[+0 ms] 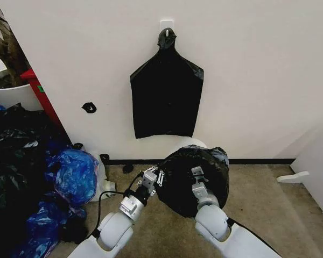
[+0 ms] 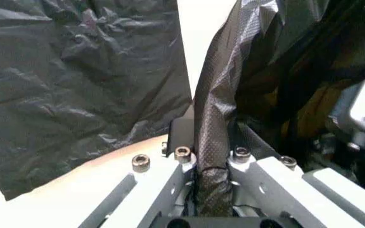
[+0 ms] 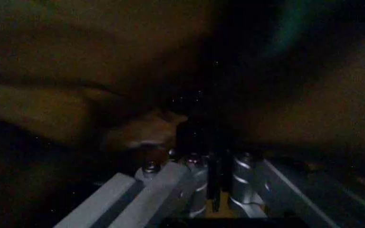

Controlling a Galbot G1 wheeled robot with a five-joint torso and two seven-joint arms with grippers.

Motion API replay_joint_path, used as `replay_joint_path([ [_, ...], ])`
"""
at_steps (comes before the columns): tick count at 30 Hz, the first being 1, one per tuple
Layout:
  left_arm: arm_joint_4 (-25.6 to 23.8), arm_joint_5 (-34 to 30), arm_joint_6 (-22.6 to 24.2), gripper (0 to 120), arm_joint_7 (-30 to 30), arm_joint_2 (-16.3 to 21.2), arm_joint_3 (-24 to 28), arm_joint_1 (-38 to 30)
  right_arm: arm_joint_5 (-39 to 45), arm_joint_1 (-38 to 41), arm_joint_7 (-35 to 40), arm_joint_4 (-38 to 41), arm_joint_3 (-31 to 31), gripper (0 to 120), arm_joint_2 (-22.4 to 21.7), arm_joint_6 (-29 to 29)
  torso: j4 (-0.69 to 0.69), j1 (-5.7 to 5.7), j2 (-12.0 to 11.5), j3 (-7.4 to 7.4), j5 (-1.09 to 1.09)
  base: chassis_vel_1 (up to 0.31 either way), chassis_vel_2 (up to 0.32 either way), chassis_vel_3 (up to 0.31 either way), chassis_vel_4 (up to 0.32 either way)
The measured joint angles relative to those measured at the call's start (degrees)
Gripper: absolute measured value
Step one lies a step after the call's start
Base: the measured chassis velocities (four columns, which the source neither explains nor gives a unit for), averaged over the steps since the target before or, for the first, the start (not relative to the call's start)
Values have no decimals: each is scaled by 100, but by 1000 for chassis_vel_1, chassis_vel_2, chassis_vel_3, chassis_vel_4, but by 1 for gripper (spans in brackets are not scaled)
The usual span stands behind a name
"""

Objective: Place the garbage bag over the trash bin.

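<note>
Two glossy white rounded arms end in grey metal end effectors fastened with silver socket screws; a black cable [image 1: 105, 196] loops beside the left.

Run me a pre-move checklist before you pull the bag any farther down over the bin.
1. Left gripper hold on the garbage bag: ok, bag edge pinched between its fingers.
2. Right gripper hold: cannot tell, it reaches into the bag's dark mouth.
3. Bag mouth spread between both grippers: ok.
4. Bag over the trash bin: not ok, white rim shows behind the bag.
5. Hanging bag on the wall clear of the work: ok.
</note>
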Motion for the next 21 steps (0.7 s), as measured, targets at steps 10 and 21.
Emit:
replay_joint_path([
  [10, -34, 22, -17, 1, 78, -17, 40, 81, 1241, 424, 260, -131, -150, 0, 247, -203, 3, 0, 0, 0, 1, 0, 0, 0, 0],
  [21, -146, 41, -37, 1, 94, 21, 15, 170, 1573, 570, 289, -405, 244, 0, 110, -572, 1, 0, 0, 0, 1, 0, 0, 0, 0],
])
